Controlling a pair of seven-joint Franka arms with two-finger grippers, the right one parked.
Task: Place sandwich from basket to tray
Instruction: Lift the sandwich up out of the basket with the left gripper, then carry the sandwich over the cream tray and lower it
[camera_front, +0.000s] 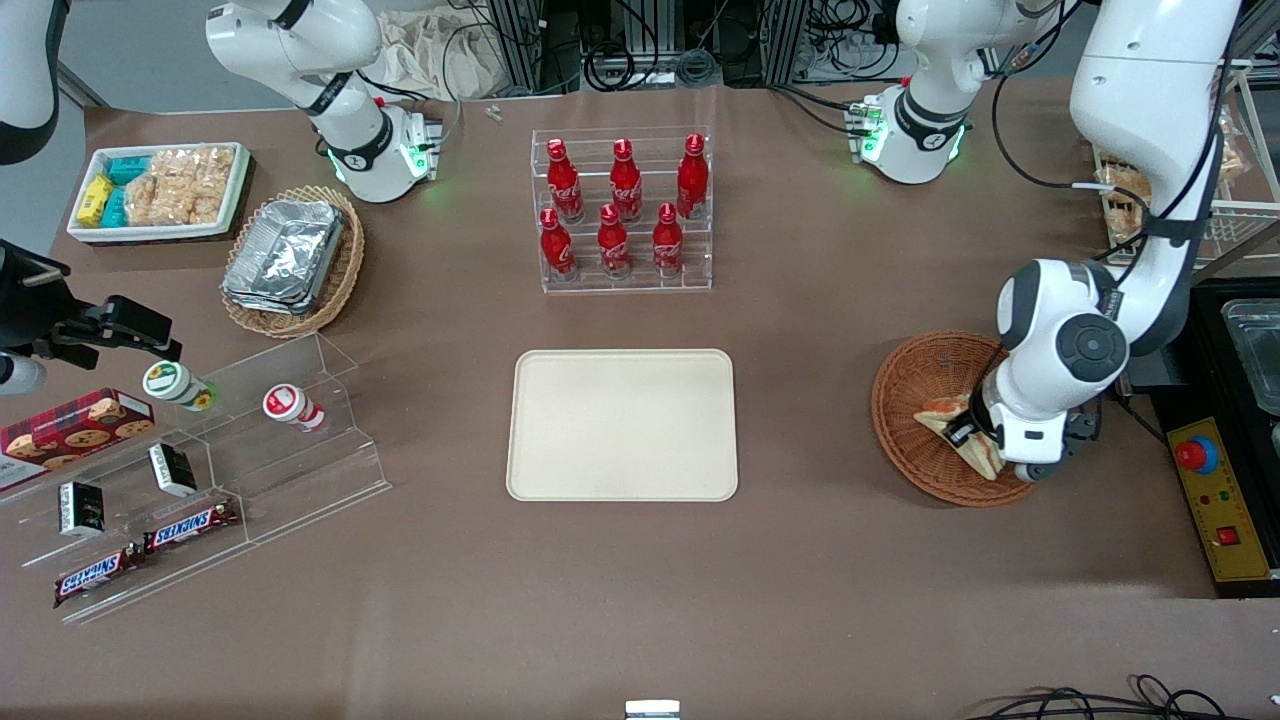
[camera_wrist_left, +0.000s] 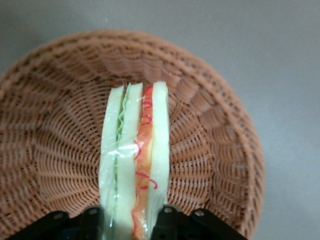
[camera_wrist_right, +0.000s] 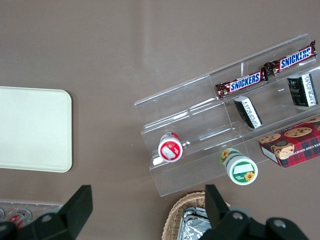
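- While the left arm bends low over the working arm's end of the table, its gripper (camera_wrist_left: 131, 227) sits inside the basket (camera_front: 915, 375), closed on the sandwich (camera_wrist_left: 134, 165).
- In the left wrist view the two black fingers (camera_wrist_left: 92, 220) press the wrapped wedge from both sides, and the bread slices with green and red filling stand on edge between them.
- Under the sandwich the woven bottom of the basket shows; whether the wedge touches the wicker or is a little above it, I cannot tell for sure.
- In the front view the sandwich (camera_front: 945, 412) is partly covered by the wrist, with one pale corner pointing toward the tray (camera_front: 622, 425).
- That cream tray lies flat at the middle of the table, well apart from the basket, with nothing on it.
- Farther from the front camera than the tray stands a clear rack of red bottles (camera_front: 622, 208).
- Toward the parked arm's end lie a tan basket with foil containers (camera_front: 292, 262) and a clear stepped shelf with snacks (camera_front: 200, 470).
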